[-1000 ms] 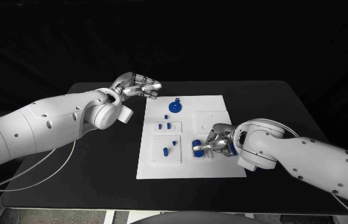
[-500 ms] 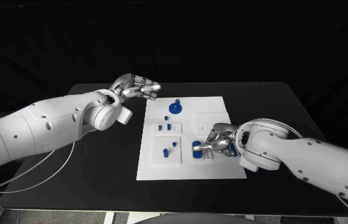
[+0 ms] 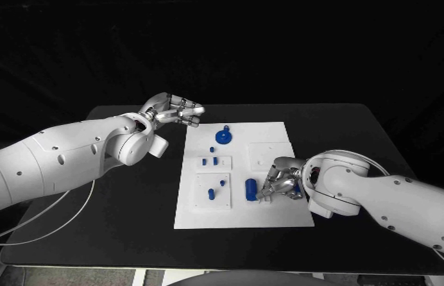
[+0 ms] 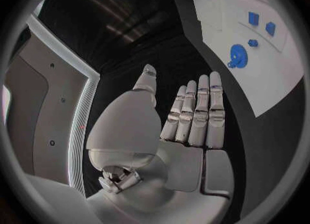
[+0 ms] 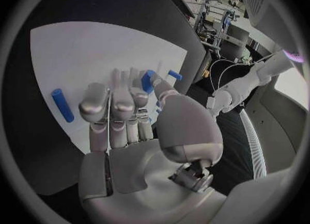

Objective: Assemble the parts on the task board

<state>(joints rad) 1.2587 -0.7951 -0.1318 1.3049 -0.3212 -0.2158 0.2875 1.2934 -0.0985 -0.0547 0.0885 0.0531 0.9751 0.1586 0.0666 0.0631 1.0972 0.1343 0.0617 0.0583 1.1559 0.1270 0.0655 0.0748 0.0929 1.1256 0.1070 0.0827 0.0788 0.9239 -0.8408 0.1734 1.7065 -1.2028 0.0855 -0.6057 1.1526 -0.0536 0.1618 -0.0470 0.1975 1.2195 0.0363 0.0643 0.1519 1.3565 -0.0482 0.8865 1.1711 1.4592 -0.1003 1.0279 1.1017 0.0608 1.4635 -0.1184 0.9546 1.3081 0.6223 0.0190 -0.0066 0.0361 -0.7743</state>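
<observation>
Right hand (image 3: 283,185) low over white board (image 3: 278,134) near its right edge, fingers (image 5: 113,108) curled by small blue part (image 5: 148,81); grip on it — cannot tell. Blue cylinder (image 3: 251,189) lies loose just beside. Left hand (image 3: 174,111) at board's far-left corner, fingers apart, empty. Advice: confirm firm pinch first, lift straight, avoid nudging cylinder.

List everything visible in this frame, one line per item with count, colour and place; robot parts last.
Table: one, black, under everything.
Task board: one, white, middle of the table.
Round part with a knob: one, blue, far end of the board.
Long cylinders: two, blue, lying on the board next to the right robot hand.
Small parts: several, blue, in the raised white blocks on the board's left half.
Left robot hand: one, silver, past the board's far left corner, holding nothing, fingers straight in the wrist view.
Right robot hand: one, silver, over the board's right side, fingers curled beside a blue part.
</observation>
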